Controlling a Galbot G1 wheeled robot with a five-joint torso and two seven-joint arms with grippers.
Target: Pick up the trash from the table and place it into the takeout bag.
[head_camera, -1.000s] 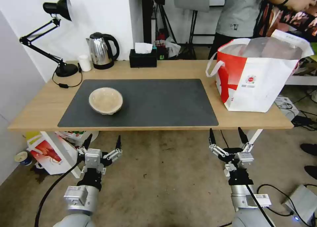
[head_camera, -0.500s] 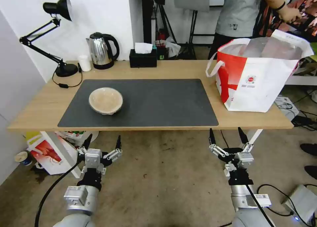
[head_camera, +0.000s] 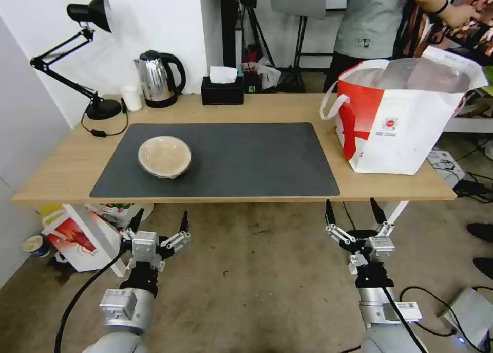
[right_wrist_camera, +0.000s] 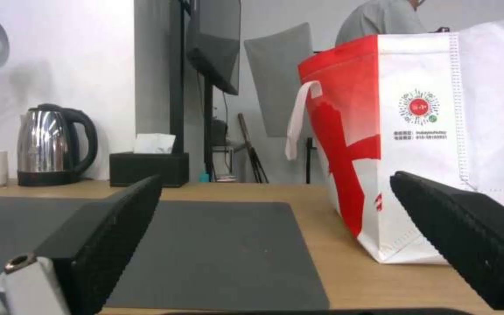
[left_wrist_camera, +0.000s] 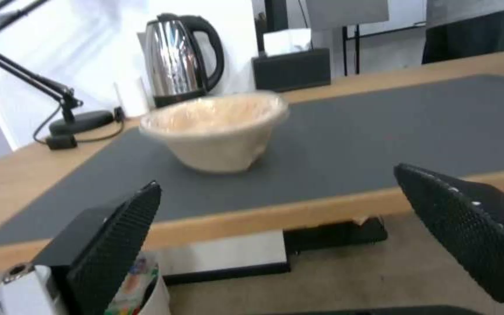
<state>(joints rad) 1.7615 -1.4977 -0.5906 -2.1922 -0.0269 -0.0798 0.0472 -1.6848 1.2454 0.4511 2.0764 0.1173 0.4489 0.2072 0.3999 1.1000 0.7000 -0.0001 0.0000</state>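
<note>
A shallow beige bowl point(head_camera: 165, 156) of trash sits on the left part of the dark grey mat point(head_camera: 246, 158) on the light-wood table point(head_camera: 61, 173); the left wrist view shows this bowl point(left_wrist_camera: 217, 131) close ahead. The takeout bag point(head_camera: 400, 116), white with a red side panel, stands open at the table's right end, and the bag point(right_wrist_camera: 433, 140) also appears in the right wrist view. My left gripper point(head_camera: 159, 221) hangs open below the table's front edge, under the bowl. My right gripper point(head_camera: 354, 210) hangs open below the front edge, left of the bag. Both hold nothing.
A steel kettle point(head_camera: 158, 79), a black tissue box point(head_camera: 222, 90), a white cup point(head_camera: 132, 97) and a black desk lamp point(head_camera: 97, 106) line the table's back. A smaller red-and-white bag point(head_camera: 77, 235) stands on the floor under the left end. A person stands behind the takeout bag.
Neither arm has moved, and the bowl and bag stay in place. Only the arm of the person behind the bag has shifted.
</note>
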